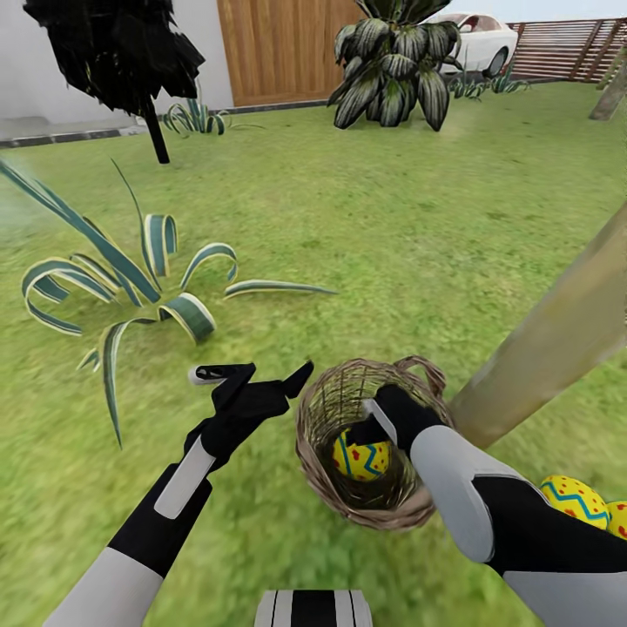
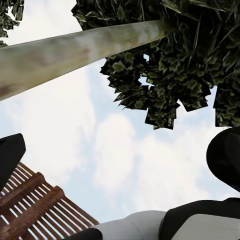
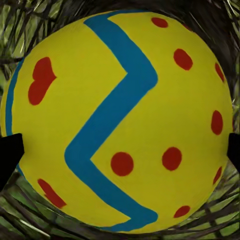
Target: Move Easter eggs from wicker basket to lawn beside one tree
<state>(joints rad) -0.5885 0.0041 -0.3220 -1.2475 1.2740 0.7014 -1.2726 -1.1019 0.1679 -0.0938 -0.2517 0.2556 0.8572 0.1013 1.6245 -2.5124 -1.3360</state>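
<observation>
A: One Easter egg (image 1: 361,459) lies inside the wicker basket (image 1: 318,435) on the lawn (image 1: 392,218); two eggs (image 1: 576,500) sit at the tree's (image 1: 540,348) four o'clock. Right gripper (image 1: 383,422) reaches in; left gripper (image 1: 261,376) spread wide.

B: Left wrist: trunk (image 2: 75,52), sky.

A: Right wrist: egg (image 3: 120,120) between dark fingertips (image 3: 10,155); grip I cannot tell.

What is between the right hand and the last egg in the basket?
Nothing visible. The right hand is already inside the wicker basket, and in its wrist view the egg sits unobstructed between its fingertips.
</observation>
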